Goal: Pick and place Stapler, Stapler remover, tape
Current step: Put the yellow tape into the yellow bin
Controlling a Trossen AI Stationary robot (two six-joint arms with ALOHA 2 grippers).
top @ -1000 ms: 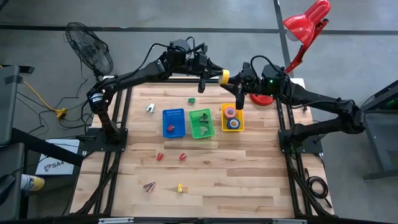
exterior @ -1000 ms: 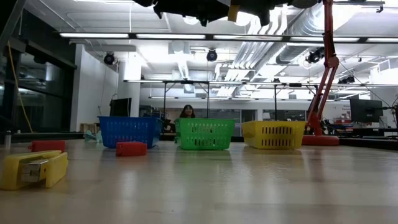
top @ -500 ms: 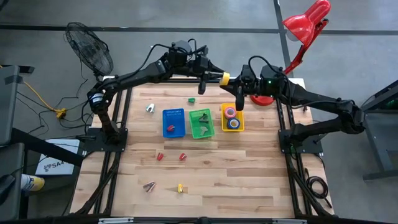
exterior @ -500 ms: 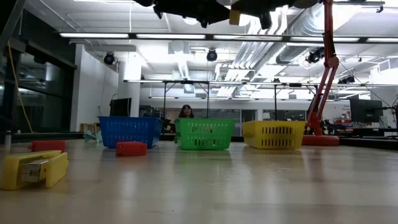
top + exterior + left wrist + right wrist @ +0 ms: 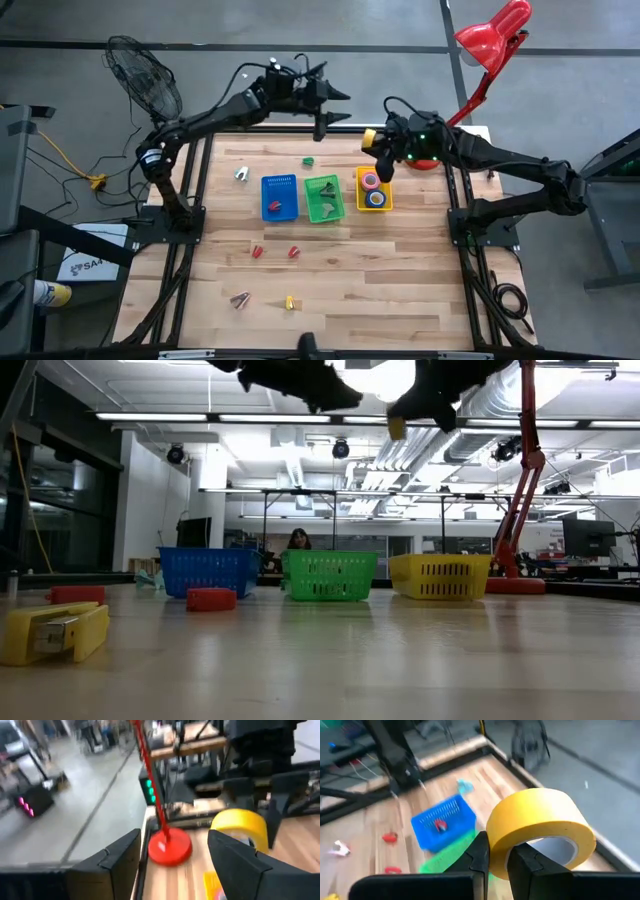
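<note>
Yellow tape roll pinched in right jaws, left jaws spread and empty

Right gripper (image 5: 495, 855): clamped on the wall of the yellow tape roll (image 5: 540, 827), one finger inside the ring, one outside, roll standing above the fingertips. Held in the air, up over the far edge of the table (image 5: 400, 280), just beyond the yellow bin (image 5: 373, 203). Pink and blue tape rolls (image 5: 372, 190) already lying in that bin, below and ahead of the right jaws.

Left gripper (image 5: 172, 852): fingers wide apart, nothing between them. Raised off the table, near the right gripper, facing it; yellow roll visible just past the left fingertips, apart from them. Red lamp base (image 5: 170, 847) farther beyond.

Green bin (image 5: 323, 198) and blue bin (image 5: 279, 197) beside the yellow one.
</note>
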